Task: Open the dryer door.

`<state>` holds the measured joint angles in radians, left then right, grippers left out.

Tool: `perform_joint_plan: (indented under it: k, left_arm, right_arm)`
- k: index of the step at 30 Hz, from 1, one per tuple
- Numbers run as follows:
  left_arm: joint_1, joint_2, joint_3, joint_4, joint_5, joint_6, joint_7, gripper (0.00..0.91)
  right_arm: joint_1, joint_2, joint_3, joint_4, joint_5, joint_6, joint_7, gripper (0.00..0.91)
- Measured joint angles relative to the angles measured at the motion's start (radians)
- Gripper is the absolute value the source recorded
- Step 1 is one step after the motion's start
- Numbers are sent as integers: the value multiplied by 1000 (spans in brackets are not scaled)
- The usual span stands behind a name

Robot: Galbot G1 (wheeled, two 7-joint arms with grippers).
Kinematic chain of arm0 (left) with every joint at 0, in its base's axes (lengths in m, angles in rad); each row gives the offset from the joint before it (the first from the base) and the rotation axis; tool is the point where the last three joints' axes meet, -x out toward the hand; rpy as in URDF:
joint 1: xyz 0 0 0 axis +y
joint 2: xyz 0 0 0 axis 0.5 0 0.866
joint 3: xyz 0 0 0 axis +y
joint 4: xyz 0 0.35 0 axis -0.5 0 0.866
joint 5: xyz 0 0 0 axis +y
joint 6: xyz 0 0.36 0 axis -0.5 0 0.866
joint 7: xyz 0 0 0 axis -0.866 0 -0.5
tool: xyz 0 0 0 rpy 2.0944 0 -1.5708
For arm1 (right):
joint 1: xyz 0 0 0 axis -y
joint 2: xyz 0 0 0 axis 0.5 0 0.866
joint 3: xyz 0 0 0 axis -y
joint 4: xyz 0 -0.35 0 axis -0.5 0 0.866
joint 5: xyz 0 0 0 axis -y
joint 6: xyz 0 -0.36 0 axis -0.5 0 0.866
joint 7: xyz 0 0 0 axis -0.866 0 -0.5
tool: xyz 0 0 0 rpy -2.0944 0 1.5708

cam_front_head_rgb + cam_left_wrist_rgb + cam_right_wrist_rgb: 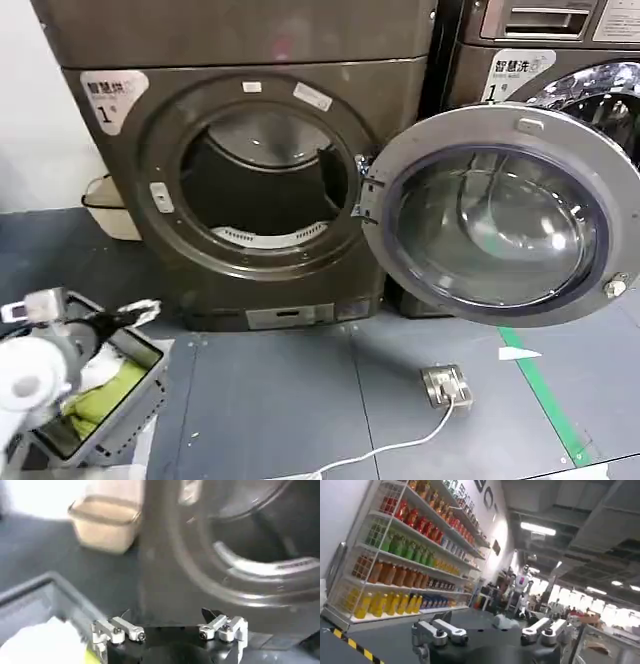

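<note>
Grey-faced dryer door [500,215] swung wide, well apart from left gripper [135,315].

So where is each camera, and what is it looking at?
Head view: on the robot's head, looking down at the dryer with the dryer door swung wide open; the left gripper shows low at the left, over a grey bin.
Left wrist view: on the left arm, facing the dryer's opening; left gripper open.
Right wrist view: on the right arm, facing drink shelves; right gripper open.
Head and left wrist views share the dryer's opening.
</note>
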<state>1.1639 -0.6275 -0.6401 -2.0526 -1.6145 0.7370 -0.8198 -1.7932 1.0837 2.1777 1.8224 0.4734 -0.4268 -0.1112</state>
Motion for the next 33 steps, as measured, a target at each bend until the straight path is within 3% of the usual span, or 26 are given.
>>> perform_joint_plan:
  k: [7, 15, 23, 33]
  left_arm:
    - [-27, 103, 37, 149, -261, -1, -168, 907]
    - [-100, 193, 117, 277, -567, -1, -299, 907]
    - [-106, 219, 134, 348, -701, -1, -326, 907]
    - [-113, 220, 137, 372, -740, -1, -337, 907]
  right_arm:
    - [9, 8, -16, 18, 38, 6, 26, 907]
    - [8, 12, -21, 22, 74, 20, 46, 907]
    - [18, 16, -41, 32, 79, 28, 53, 907]
    - [17, 18, -47, 35, 78, 28, 54, 907]
